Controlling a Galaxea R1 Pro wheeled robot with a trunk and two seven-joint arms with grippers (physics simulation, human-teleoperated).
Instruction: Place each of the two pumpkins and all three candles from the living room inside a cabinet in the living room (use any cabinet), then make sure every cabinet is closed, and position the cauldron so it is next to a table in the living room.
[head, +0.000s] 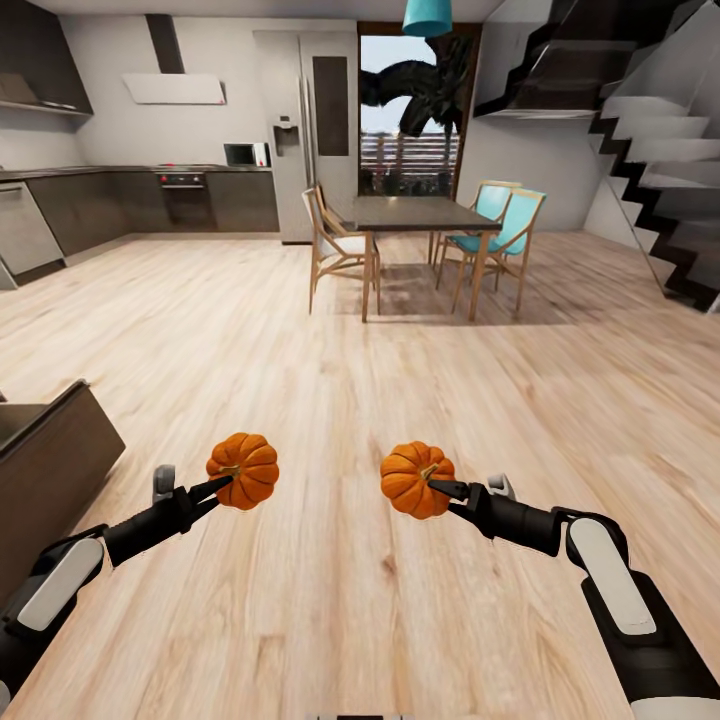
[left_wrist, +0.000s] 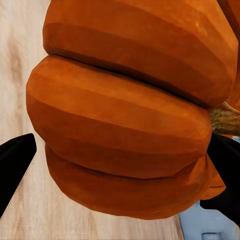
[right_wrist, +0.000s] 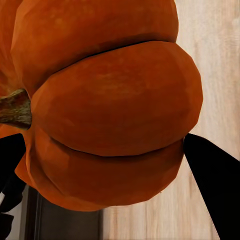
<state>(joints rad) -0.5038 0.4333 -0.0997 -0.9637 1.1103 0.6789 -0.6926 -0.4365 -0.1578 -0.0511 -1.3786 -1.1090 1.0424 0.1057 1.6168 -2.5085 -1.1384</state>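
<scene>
Above the wooden floor (head: 330, 400), well short of the dining table (head: 420, 213): left gripper (head: 222, 486) clamped on one pumpkin (head: 245, 470), ribbed side between its jaws. Right gripper (head: 440, 489) likewise gripping the other pumpkin (head: 415, 479) by its ribbed side.

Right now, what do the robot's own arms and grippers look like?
Both arms are mostly black, each with a white panel along the forearm and a small grey part near the wrist. The left gripper and right gripper end in slim, tapering black fingers. No cables or markings are visible.

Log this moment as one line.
left end effector: holds round ribbed orange pumpkin | right end effector: holds second orange pumpkin | both above wood floor
</scene>
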